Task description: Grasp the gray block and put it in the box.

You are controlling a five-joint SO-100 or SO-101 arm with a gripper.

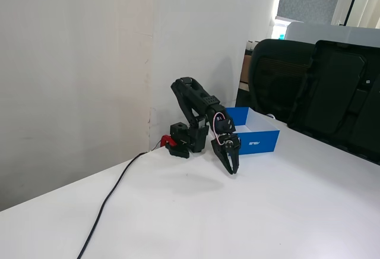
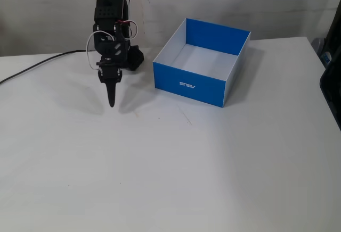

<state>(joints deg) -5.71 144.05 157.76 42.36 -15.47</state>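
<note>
Gray block was nowhere to be found in either fixed view: not on the white table (image 2: 176, 168), not in the open part of the blue box (image 2: 187, 84), and not between the fingers. Some of the box floor was hidden behind its near wall, so the cube could have lain there unseen; I cannot tell.

In both fixed views the gripper (image 2: 111, 102) pointed steeply down, its tips poised just above bare tabletop. The jaws looked slightly apart, with nothing between them. From the tips, the box stood off to the right in the view from above, near but apart, its logo wall facing the camera. Behind the fingers sat the arm's base (image 1: 189, 138), with a black cable (image 1: 110, 199) trailing away across the table.

Judging from that stance, the arm seemed to be sweeping over the table empty, perhaps positioning for a pick, though no target lay under the tips.
</note>
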